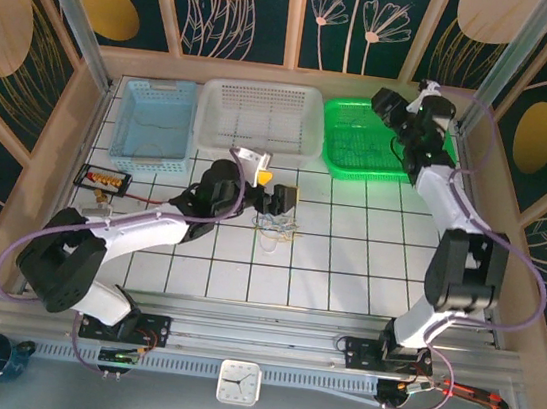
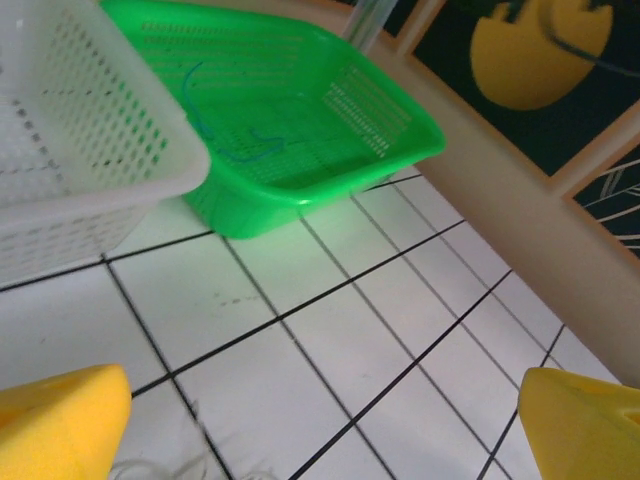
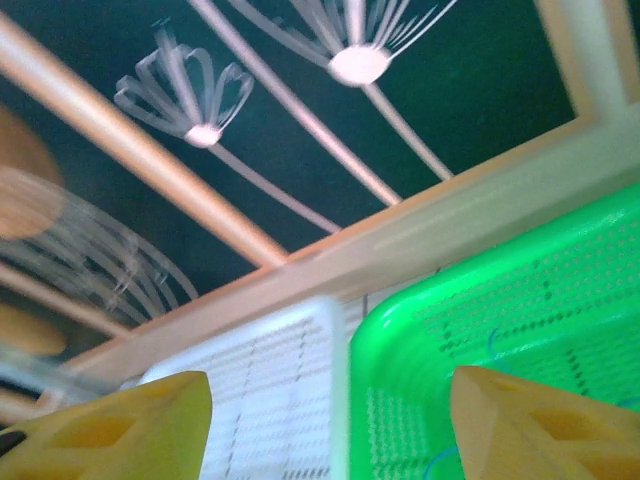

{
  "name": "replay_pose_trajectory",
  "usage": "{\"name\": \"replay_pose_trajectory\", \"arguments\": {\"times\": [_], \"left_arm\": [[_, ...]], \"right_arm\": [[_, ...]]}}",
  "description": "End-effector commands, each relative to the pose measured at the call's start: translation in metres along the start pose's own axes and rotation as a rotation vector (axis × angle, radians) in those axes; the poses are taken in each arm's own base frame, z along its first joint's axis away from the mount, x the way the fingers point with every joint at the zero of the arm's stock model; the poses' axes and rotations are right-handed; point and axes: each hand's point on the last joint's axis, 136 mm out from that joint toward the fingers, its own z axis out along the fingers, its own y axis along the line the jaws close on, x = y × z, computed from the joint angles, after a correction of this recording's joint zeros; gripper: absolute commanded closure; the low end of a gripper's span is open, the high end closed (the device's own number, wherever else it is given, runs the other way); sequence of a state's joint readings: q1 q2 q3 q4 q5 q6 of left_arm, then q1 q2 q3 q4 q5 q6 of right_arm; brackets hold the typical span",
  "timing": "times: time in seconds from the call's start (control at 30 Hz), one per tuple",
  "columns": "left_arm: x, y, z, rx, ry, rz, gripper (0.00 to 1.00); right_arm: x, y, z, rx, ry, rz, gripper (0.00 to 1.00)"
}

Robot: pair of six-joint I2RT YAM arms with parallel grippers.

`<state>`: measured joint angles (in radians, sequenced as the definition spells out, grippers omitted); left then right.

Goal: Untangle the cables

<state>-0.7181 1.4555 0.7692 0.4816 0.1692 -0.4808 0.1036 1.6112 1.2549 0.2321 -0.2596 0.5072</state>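
One blue wire (image 2: 232, 157) is in the green basket (image 2: 400, 130), more cables (image 1: 276, 230) lie tangled; left hand (image 2: 325, 400) and right hand (image 3: 328, 400) are apart, empty

Overhead view, close wrist views, shared green basket (image 2: 262, 205)

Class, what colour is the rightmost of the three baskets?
The rightmost basket is bright green, best seen in the left wrist view.

Three baskets are lined up side by side along the far edge of the table (image 1: 369, 247): left basket (image 1: 155, 123), middle basket (image 1: 261, 117), right basket (image 1: 372, 142). The cables (image 1: 276, 229) are bunched up just near of the middle basket, and a thin wire (image 2: 245, 150) is left lying in the right basket.
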Motion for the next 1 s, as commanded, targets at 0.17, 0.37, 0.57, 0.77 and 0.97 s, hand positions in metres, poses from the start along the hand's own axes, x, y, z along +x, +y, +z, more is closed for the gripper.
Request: {"name": "replay_pose_trajectory", "arguments": {"times": [0.17,0.37,0.57,0.77,0.97], "left_arm": [[0.011,0.03,-0.023,-0.132,-0.054,-0.108,0.01],[0.025,0.055,-0.04,-0.228,-0.058,-0.217,0.01],[0.026,0.096,-0.069,-0.277,-0.154,-0.409,0.01],[0.021,0.108,-0.072,-0.272,-0.125,-0.381,0.01],[0.027,0.096,-0.066,-0.229,-0.031,-0.283,0.05]], "right_arm": [[0.13,0.048,-0.053,-0.097,0.249,-0.054,0.36],[0.229,0.069,-0.094,-0.144,0.451,-0.107,0.42],[0.301,0.104,-0.126,-0.221,0.614,-0.179,0.55],[0.334,0.119,-0.127,-0.24,0.669,-0.198,0.65],[0.33,0.114,-0.117,-0.209,0.64,-0.203,0.68]]}}
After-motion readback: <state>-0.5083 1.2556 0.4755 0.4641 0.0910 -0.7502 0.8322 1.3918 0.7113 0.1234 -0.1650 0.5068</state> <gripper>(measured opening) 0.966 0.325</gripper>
